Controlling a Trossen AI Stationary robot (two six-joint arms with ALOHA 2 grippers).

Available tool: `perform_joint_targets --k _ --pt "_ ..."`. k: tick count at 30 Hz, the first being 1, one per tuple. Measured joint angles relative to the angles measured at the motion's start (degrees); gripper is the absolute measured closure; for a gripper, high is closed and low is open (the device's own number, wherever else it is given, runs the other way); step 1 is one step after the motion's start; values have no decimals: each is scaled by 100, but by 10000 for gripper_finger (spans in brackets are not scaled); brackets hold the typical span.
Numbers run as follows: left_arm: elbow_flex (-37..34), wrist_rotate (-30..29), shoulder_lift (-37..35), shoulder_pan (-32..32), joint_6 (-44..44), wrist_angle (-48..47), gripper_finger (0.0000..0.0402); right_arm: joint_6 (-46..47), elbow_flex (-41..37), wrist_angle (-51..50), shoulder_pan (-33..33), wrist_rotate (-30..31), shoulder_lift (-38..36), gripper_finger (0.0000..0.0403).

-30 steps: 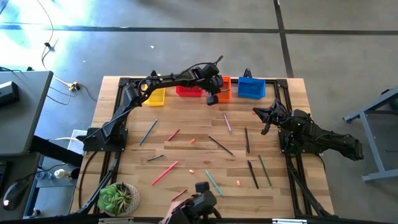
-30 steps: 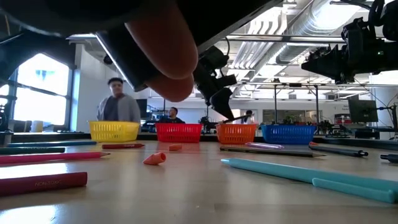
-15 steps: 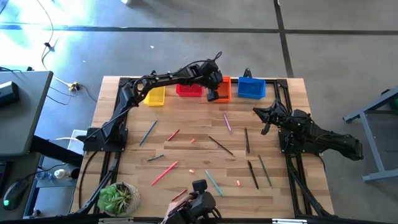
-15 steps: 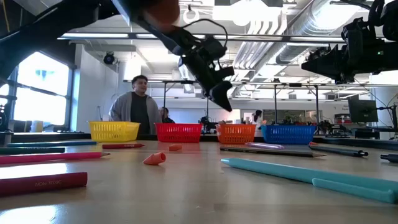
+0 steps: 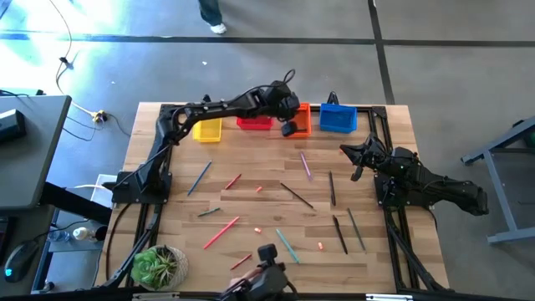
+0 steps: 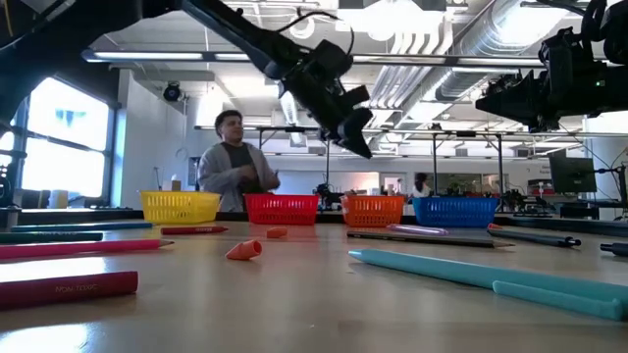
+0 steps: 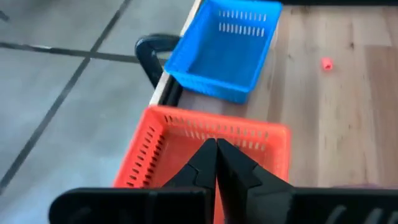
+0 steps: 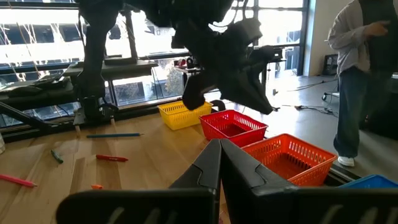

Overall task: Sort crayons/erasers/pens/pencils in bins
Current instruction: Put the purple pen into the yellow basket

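Left gripper (image 7: pixel 216 163) closed and empty above orange bin (image 7: pixel 163 144).
Blue bin (image 7: pixel 219 53) lay just beyond; right gripper (image 8: pixel 220 163) closed, well apart.

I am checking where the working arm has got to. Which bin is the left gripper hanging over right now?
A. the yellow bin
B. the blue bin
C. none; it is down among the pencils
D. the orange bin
D: in the high view the left gripper sits at the orange bin, and its wrist view looks at a slant onto the bin's orange mesh wall.
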Motion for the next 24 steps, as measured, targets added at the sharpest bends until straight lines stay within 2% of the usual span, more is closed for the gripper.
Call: perform_joint_targets --k 5,19,24 --pt "-1047 -106 -444 -29 -58 1309 401 0 -1 2 0 -2 0 402" --pt "-4573 -27 -2394 -70 -473 4499 401 -2 1 0 2 0 0 402" --pt "-5665 -13 -2799 -116 -612 5576 401 -2 0 2 0 -1 0 402"
